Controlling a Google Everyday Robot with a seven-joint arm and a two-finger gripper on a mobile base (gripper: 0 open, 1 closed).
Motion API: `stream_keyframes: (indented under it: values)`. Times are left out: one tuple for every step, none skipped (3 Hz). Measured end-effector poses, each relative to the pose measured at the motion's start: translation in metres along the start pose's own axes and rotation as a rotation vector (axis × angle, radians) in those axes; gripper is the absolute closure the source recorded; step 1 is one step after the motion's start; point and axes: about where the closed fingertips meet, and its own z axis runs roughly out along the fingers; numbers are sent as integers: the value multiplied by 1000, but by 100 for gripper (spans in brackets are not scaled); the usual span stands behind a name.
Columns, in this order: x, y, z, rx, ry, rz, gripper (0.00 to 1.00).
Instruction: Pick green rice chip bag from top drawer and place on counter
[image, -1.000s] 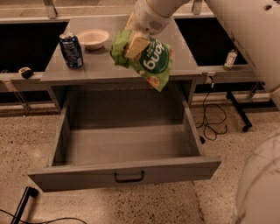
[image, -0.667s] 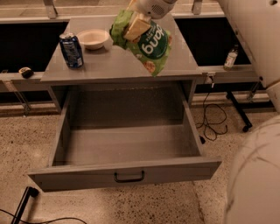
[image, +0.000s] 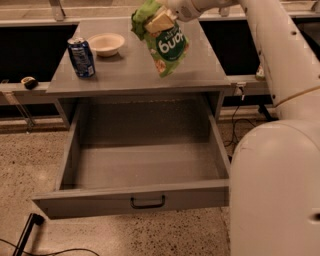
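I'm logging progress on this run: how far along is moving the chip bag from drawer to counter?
Done: the chip bag is out of the drawer, which stands open with nothing visible inside. In hand: the gripper is partly open around the bag's top, holding it hanging over the counter, right of the can and bowl. Left: lower it onto the counter and let go.

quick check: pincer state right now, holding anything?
Pincer: partly open around the top end of the green chip bag, which hangs in the air above the counter.
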Motion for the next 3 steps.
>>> stream_keyframes:
  values:
    - [31,-8,34,-16,-38,125,58]
    - [36,-11,37,-10,-42,136,35]
    - [36,-11,37,-11,-42,136,13]
